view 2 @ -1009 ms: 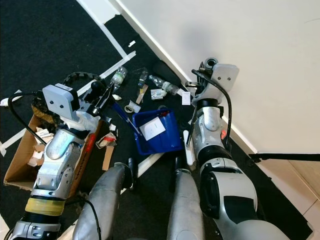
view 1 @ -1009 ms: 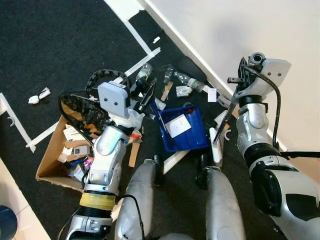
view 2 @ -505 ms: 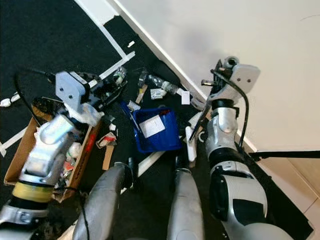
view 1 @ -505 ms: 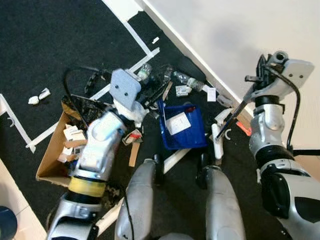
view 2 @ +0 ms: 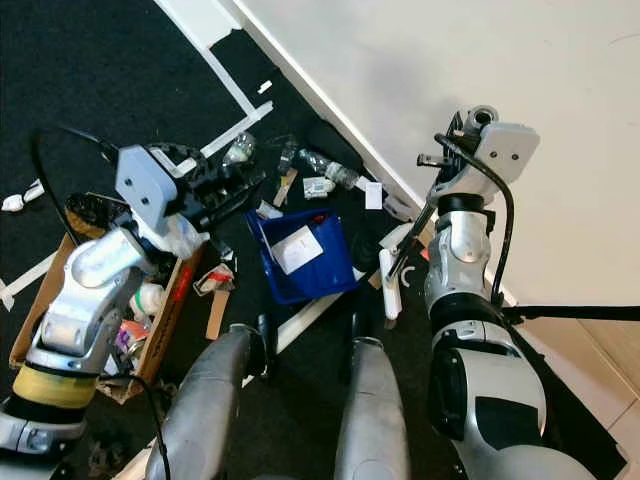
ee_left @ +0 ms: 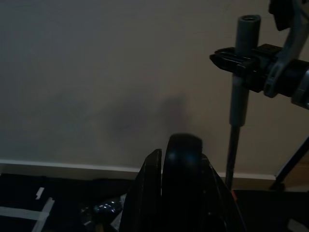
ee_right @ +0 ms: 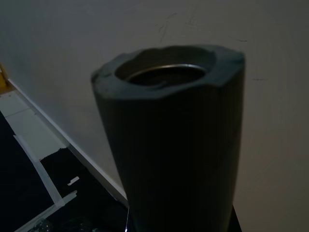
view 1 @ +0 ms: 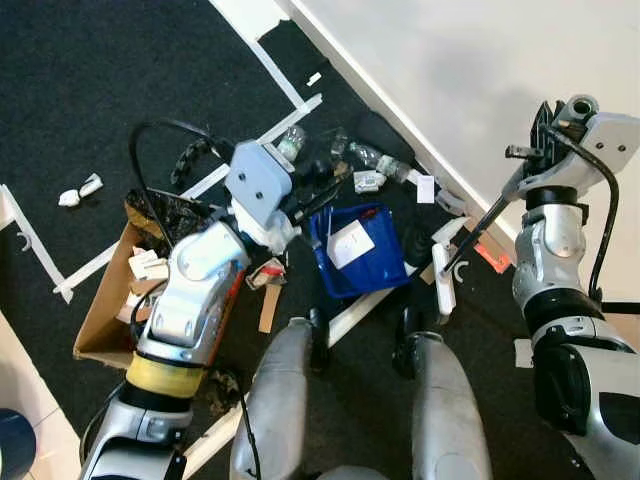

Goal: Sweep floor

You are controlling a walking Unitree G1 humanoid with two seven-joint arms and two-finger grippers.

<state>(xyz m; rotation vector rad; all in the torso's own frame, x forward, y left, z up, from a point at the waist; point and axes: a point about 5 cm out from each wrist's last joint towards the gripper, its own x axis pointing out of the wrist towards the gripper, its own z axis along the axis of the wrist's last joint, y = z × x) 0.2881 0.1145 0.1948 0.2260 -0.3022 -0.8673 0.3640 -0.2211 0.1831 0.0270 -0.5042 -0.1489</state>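
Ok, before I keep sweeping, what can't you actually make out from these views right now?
- Left gripper: the fingers show small and dark in the head views, and the left wrist view is too dark to show what they hold.
- Broom: the head lies small on the dark floor, so bristle contact is unclear.
- Blue dustpan: beyond the white paper, contents are too small.
- Cardboard box: the left arm hides part of it.

Left arm bent forward, left gripper (view 1: pixel 318 190) low, fingers closed around a handle. Right arm raised by the wall, right gripper (view 2: pixel 452 160) clamped high on a pole.
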